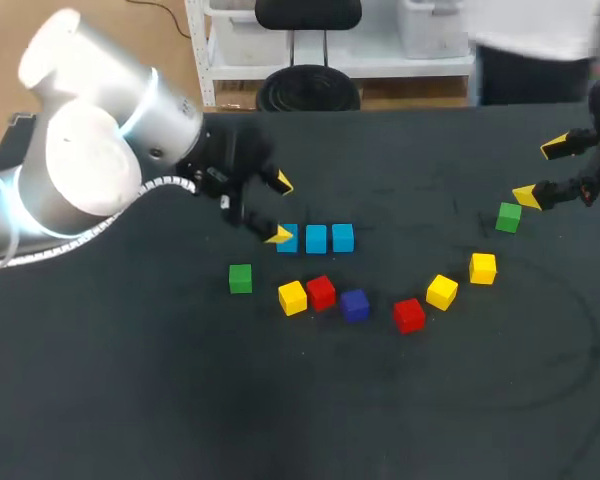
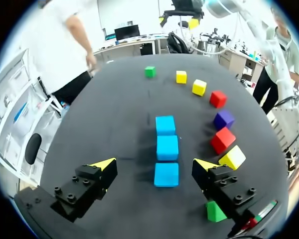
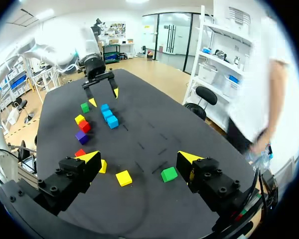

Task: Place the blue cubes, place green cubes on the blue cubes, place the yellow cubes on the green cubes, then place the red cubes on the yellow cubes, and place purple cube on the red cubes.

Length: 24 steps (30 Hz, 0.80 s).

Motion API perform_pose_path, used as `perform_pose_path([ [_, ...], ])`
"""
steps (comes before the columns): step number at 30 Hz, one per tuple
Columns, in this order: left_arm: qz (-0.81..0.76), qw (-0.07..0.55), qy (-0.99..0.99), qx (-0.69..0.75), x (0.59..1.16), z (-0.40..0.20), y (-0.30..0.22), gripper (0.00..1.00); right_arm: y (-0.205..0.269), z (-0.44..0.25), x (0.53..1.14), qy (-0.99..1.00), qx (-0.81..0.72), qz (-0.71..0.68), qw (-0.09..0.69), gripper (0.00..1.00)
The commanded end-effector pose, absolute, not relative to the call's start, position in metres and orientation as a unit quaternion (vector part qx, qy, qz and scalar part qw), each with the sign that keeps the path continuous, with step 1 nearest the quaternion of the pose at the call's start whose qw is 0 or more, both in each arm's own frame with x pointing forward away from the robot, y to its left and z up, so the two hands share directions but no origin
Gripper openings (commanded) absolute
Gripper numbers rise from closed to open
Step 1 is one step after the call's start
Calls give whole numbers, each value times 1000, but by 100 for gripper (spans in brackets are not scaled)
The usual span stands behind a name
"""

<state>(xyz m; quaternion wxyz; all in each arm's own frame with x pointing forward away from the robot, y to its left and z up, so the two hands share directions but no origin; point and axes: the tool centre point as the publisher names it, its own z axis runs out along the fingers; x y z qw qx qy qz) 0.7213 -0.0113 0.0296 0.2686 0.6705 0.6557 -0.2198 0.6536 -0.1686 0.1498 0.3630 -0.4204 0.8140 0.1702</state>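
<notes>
Three blue cubes (image 1: 316,239) lie in a row mid-table. My left gripper (image 1: 280,209) hangs open over the row's left end. In the left wrist view the nearest blue cube (image 2: 166,175) sits between the spread fingers of the left gripper (image 2: 154,164), touching neither. Loose on the table are a green cube (image 1: 240,278), yellow cube (image 1: 292,297), red cube (image 1: 321,292), purple cube (image 1: 354,305), another red (image 1: 409,315) and two yellows (image 1: 441,291) (image 1: 483,267). My right gripper (image 1: 541,171) is open and empty above a second green cube (image 1: 508,217), which lies ahead of the right gripper (image 3: 139,158).
The loose cubes form an arc in front of the blue row. The black table (image 1: 280,400) has bare surface toward its front edge and at the far back. A person stands beyond the table's far edge, not touching it.
</notes>
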Motion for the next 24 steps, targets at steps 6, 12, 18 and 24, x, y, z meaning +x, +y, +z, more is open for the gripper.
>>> perform_pose_path([
  [6,-219,291,680,637,713,56,0,100,-168,150,653,814,-420,169,363,100],
  [12,-221,317,714,584,715,80,14,100,-168,150,653,814,-420,169,363,100],
  [18,-215,333,735,551,710,105,35,100,-168,150,653,814,-420,169,363,100],
  [24,-221,335,746,531,702,127,66,100,-168,150,653,814,-420,169,363,100],
])
